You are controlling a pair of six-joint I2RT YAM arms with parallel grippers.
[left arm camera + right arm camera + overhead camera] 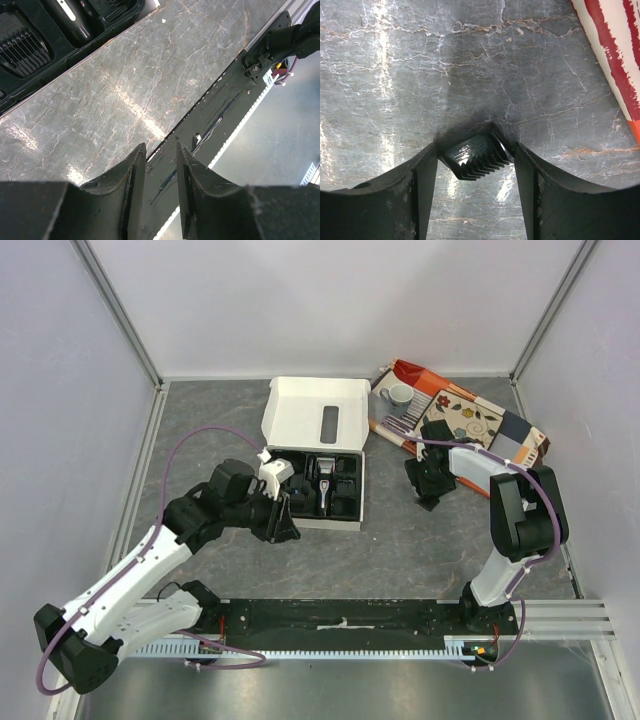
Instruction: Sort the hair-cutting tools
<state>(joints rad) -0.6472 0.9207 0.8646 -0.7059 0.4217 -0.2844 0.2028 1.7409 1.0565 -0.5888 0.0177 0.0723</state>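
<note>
An open white box has a black tray (300,512) holding the black-and-silver clipper (325,483) and several black comb attachments. In the left wrist view the tray's rim (75,56), the clipper (67,15) and a comb (22,47) show at top left. My left gripper (283,525) hovers off the tray's near-left corner, its jaws (160,146) slightly apart and empty. My right gripper (428,492) is low over the table to the right of the box. Its fingertips (476,146) touch both sides of a small black comb attachment (475,159).
The box lid (315,415) stands open behind the tray. A patterned mat (480,425) with a grey cup (400,395) and a red-striped item (615,55) lies at the back right. The black base rail (340,618) runs along the near edge.
</note>
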